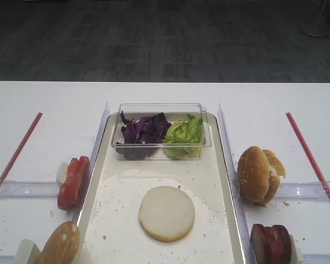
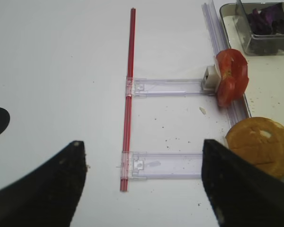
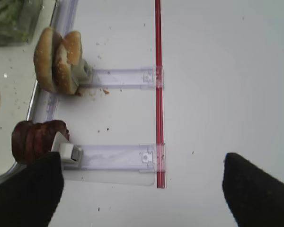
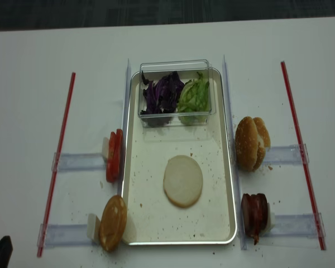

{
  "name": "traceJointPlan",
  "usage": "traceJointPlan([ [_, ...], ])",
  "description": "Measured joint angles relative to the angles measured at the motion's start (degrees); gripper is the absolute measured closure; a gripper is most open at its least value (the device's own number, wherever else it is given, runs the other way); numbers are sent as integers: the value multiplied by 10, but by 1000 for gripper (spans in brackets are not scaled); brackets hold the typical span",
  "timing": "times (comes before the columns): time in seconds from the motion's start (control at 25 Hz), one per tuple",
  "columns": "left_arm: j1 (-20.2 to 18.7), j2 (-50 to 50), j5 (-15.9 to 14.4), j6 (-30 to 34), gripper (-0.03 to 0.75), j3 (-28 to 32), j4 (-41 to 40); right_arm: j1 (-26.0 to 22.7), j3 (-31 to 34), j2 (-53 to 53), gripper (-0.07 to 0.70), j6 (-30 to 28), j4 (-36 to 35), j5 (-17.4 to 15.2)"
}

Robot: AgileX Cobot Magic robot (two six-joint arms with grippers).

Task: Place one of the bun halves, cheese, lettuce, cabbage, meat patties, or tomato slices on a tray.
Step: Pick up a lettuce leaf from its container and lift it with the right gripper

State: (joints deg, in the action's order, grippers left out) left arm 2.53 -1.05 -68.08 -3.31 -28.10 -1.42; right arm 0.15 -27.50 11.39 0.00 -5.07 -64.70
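Note:
A bun half [image 1: 166, 213] lies pale face up on the tray [image 4: 232, 184]. At the tray's far end a clear box holds purple cabbage [image 1: 143, 131] and green lettuce [image 1: 184, 137]. Tomato slices [image 2: 232, 76] and another bun half [image 2: 260, 145] stand on edge left of the tray. On its right stand two more bun halves [image 3: 57, 59] and the meat patties [image 3: 35, 139]. My left gripper [image 2: 142, 189] hangs open over the table left of the tray, with nothing between its fingers. My right gripper [image 3: 142, 194] is open and empty over the table on the right. No cheese is in view.
Red strips [image 1: 16, 154] [image 1: 311, 159] run along the table on both sides. Clear plastic holders [image 2: 165, 87] [image 3: 118, 158] reach from the strips to the tray. The clear box [image 1: 159, 129] stands on the tray's far end. Crumbs dot the tray and table.

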Motion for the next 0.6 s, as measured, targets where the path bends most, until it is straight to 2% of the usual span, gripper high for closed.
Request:
traceJointPlan([
  [0.32,0,0,0,0,242,0,0,0,0,206,-60,0,1,8],
  [0.6,0,0,0,0,242,0,0,0,0,338,-60,0,1,19],
])
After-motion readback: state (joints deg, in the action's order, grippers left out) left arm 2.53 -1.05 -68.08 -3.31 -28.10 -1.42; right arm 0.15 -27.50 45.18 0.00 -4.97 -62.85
